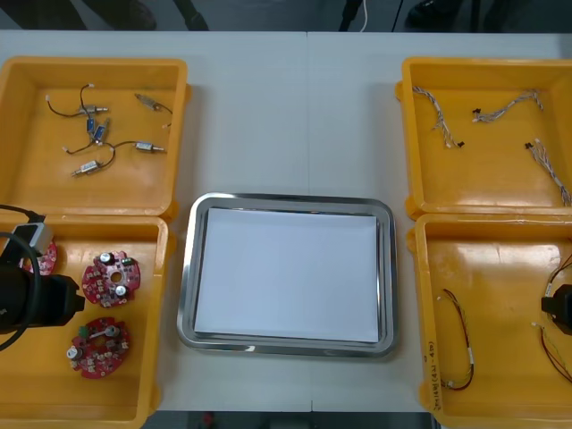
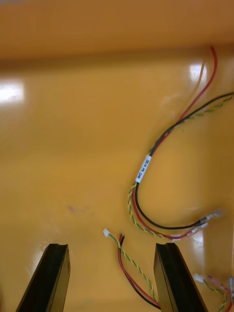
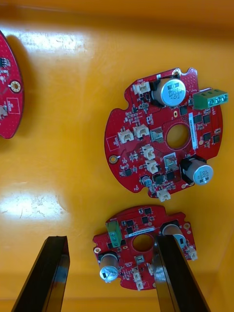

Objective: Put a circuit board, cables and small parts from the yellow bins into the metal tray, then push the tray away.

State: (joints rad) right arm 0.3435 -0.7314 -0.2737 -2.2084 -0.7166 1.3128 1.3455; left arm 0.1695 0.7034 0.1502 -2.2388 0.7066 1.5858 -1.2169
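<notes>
The metal tray [image 1: 288,200], white inside, sits mid-table with nothing in it. My left gripper [image 3: 111,240] hangs open over the near left yellow bin [image 1: 147,375]. One round red circuit board [image 3: 139,253] lies between its fingers, partly under one finger [image 3: 173,273]. A second board [image 3: 165,136] lies just beyond and a third [image 3: 9,92] off to the side. My right gripper [image 2: 111,246] is open low over the near right bin [image 1: 500,268]. The end of a red and yellow cable [image 2: 127,263] lies between its fingers, and a labelled black and red cable [image 2: 145,168] lies beyond.
The far left bin [image 1: 27,179] holds several small metal parts [image 1: 98,134] with black leads. Twisted cables [image 1: 505,107] lie in the far right bin [image 1: 420,170]. My left arm [image 1: 36,299] and right arm [image 1: 559,308] sit at the table's side edges.
</notes>
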